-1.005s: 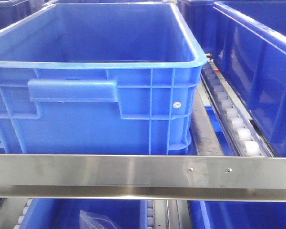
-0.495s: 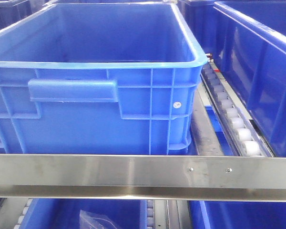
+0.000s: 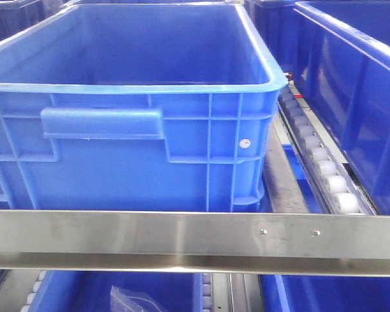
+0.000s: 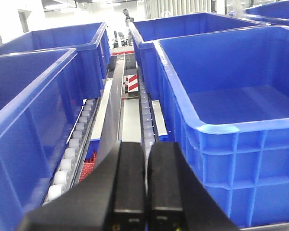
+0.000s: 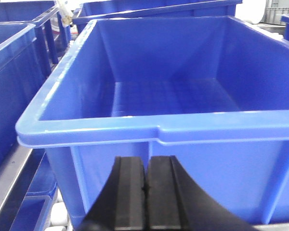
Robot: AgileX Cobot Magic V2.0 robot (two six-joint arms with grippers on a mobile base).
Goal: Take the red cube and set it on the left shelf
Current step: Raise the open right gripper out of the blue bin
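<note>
The red cube is not in view in any frame. My left gripper (image 4: 146,147) is shut and empty, its black fingers pressed together, pointing along the roller lane between two blue bins. My right gripper (image 5: 147,161) is shut and empty, held just in front of the near wall of a large blue bin (image 5: 135,127). Neither gripper shows in the front view. A blue bin (image 3: 130,88) fills the front view on the shelf, and its inside looks bare as far as it shows.
A steel shelf rail (image 3: 182,240) crosses the front view. White roller tracks (image 3: 318,159) run between bins. More blue bins stand right (image 3: 351,84) and below (image 3: 149,292), one holding a clear plastic bag (image 3: 133,299). A red mesh patch (image 4: 88,168) lies under the left rollers.
The front view has shifted slightly: the bin and rollers sit a few pixels further right and lower than before. My right gripper has moved lower.
</note>
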